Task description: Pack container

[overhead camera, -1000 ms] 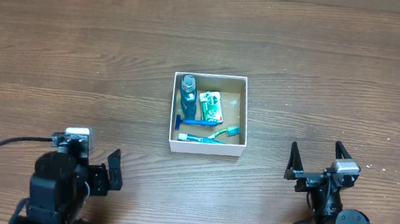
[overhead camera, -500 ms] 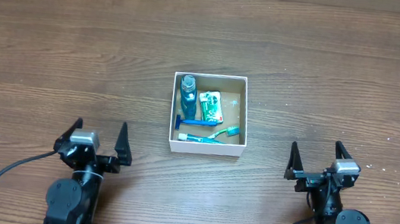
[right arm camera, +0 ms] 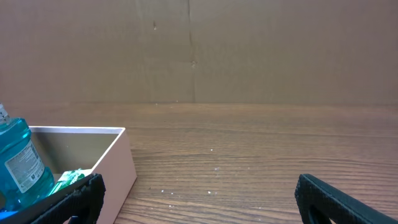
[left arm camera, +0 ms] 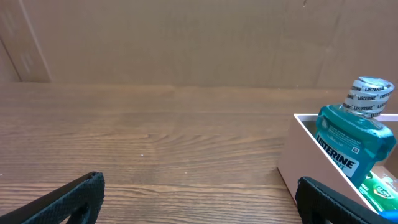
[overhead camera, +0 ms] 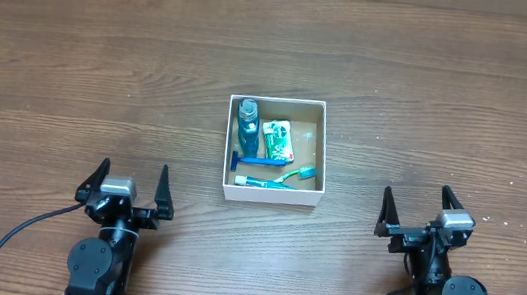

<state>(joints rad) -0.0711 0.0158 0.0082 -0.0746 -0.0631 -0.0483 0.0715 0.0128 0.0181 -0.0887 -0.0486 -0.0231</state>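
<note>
The container (overhead camera: 321,155), a square shallow box with white walls and a brown floor, sits at the table's middle. Inside lie a blue mouthwash bottle (overhead camera: 248,121), a green packet (overhead camera: 278,139), a blue razor (overhead camera: 250,160) and a toothbrush (overhead camera: 285,177). My left gripper (overhead camera: 130,174) is open and empty near the front edge, left of the container. My right gripper (overhead camera: 419,203) is open and empty, right of it. The left wrist view shows the bottle (left arm camera: 353,135) over the container wall (left arm camera: 297,163). The right wrist view shows the container (right arm camera: 118,163) at the left.
The wooden table (overhead camera: 92,66) spreads around the container. A brown cardboard wall (left arm camera: 186,37) stands behind the table's far edge.
My left arm has swung from an angled pose to facing straight ahead and settled near the front edge. The right arm and the container's contents have not moved.
</note>
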